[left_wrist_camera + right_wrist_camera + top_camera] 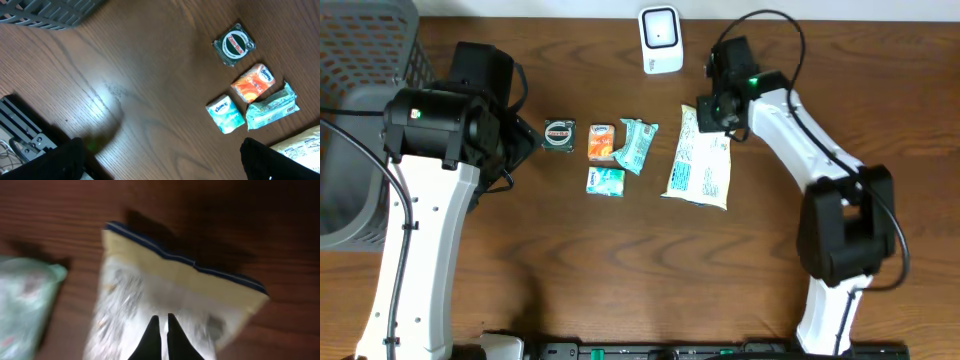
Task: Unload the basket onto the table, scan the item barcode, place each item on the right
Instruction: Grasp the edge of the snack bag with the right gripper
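The middle of the table (620, 270) is crowded: a square dark green packet, an orange packet (602, 142), a green pouch (636, 145), a tissue pack (605, 181) and a large snack bag (698, 165) are set closely, with only narrow gaps between them. Bare wood is left in front and beside the scanner (660, 40), while the far-left corner is blocked by a grey basket (370, 50).

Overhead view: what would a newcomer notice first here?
The large cream plastic bag with printed text lies right of centre, with the right pincer shut over its far end. A white box-shaped scanner stands at the far edge of the wooden table. A cluster of small colourful packets sits left of the bag.
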Action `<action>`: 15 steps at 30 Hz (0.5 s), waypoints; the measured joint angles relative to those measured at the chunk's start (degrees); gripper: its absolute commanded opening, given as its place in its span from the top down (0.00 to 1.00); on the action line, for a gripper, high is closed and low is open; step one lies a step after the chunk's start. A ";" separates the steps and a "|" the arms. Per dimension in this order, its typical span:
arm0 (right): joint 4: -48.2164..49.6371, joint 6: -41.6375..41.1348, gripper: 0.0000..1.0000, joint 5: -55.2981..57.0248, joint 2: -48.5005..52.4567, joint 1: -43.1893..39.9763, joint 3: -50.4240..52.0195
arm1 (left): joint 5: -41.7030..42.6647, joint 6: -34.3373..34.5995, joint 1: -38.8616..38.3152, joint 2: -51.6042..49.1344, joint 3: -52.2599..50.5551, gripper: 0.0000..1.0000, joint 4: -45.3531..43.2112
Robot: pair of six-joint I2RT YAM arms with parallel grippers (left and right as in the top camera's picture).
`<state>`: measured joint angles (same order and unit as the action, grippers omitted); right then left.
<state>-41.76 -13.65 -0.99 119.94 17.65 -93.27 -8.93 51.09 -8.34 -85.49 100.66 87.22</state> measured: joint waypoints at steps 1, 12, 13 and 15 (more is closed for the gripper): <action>0.55 -0.31 0.97 0.33 1.38 0.00 0.00 | 0.00 0.00 0.00 0.00 0.00 0.02 0.00; -6.01 -1.29 0.84 2.86 1.92 0.00 -1.46 | 0.00 0.00 0.00 0.00 0.00 0.02 0.00; -7.32 -1.44 0.81 2.67 0.50 0.00 -1.86 | 0.00 0.00 0.00 0.00 0.00 0.02 0.02; -10.27 -1.55 0.79 1.81 -2.80 0.07 -2.58 | 0.00 0.00 0.00 0.00 0.00 0.02 0.00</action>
<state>-52.03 -15.20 0.82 117.14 17.72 -95.85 -8.93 51.09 -8.34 -85.49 100.66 87.22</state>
